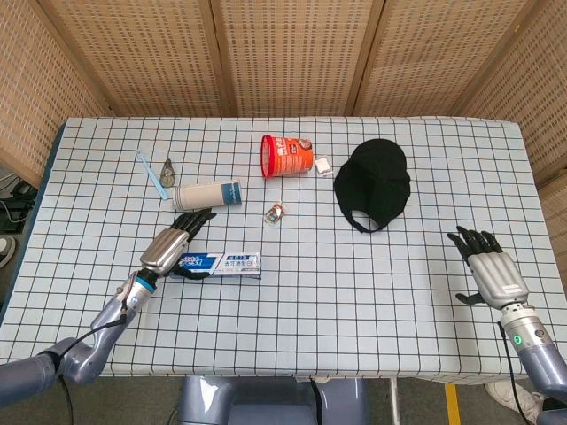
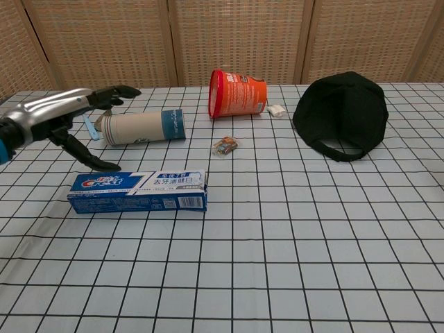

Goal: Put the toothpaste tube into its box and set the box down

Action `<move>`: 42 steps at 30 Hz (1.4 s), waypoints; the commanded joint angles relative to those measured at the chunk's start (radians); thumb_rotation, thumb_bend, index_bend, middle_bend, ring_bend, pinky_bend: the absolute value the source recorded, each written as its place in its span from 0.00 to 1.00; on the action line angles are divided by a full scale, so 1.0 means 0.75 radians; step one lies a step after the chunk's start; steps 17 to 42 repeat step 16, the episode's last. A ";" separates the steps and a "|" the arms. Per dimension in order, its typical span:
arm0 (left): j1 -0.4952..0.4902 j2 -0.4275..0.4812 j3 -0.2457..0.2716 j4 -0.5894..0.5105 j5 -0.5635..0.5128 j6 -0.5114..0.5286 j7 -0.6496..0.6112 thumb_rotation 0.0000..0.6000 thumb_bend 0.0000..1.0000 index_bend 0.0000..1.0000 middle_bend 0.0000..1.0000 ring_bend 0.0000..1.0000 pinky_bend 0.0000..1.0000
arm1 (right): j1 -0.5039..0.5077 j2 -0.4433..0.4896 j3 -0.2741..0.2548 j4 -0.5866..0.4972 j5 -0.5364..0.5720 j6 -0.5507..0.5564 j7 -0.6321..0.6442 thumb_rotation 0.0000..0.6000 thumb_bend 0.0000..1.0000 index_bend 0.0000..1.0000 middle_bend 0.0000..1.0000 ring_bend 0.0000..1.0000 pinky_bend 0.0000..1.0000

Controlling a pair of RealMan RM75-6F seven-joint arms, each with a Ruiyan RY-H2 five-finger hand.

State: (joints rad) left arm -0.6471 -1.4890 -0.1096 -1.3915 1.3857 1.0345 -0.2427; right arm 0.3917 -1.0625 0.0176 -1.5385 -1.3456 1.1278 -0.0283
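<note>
Now, box: the long blue-and-white cardboard toothpaste box (image 2: 137,191) lies flat on the white tablecloth with a dark grid (image 2: 291,250), long side running left to right, no hand on it.
Toothpaste tube: not visible anywhere; whether it is inside the box cannot be told.
Left hand: the silver-backed left hand with black fingers (image 2: 73,118) hangs just above and behind the box's left end, fingers spread apart and holding nothing; in the head view (image 1: 174,245) its fingertips point toward the cup.
Right hand: the right hand (image 1: 493,271) shows only in the head view, near the table's right edge, well apart from the box, fingers straight and splayed, nothing in it.
Behind the box: a white paper cup with a blue band (image 2: 139,126) lies on its side, with a light blue toothbrush (image 1: 151,173) and a small dark object (image 1: 167,168) just beside its far end.
Centre back: an orange-red tub (image 2: 237,93) lies on its side; a small white packet (image 2: 275,109) is just beside it, and a small wrapped sweet (image 2: 225,145) lies nearer the box.
Right back: a black cloth cap (image 2: 342,113) rests on the table.
</note>
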 commanded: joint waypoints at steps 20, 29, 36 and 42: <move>0.559 0.361 0.176 -0.595 -0.014 0.699 0.538 1.00 0.00 0.00 0.00 0.00 0.00 | -0.250 -0.089 -0.047 0.149 -0.339 0.528 0.085 1.00 0.00 0.06 0.00 0.00 0.00; 0.559 0.361 0.176 -0.595 -0.014 0.699 0.538 1.00 0.00 0.00 0.00 0.00 0.00 | -0.250 -0.089 -0.047 0.149 -0.339 0.528 0.085 1.00 0.00 0.06 0.00 0.00 0.00; 0.559 0.361 0.176 -0.595 -0.014 0.699 0.538 1.00 0.00 0.00 0.00 0.00 0.00 | -0.250 -0.089 -0.047 0.149 -0.339 0.528 0.085 1.00 0.00 0.06 0.00 0.00 0.00; 0.559 0.361 0.176 -0.595 -0.014 0.699 0.538 1.00 0.00 0.00 0.00 0.00 0.00 | -0.250 -0.089 -0.047 0.149 -0.339 0.528 0.085 1.00 0.00 0.06 0.00 0.00 0.00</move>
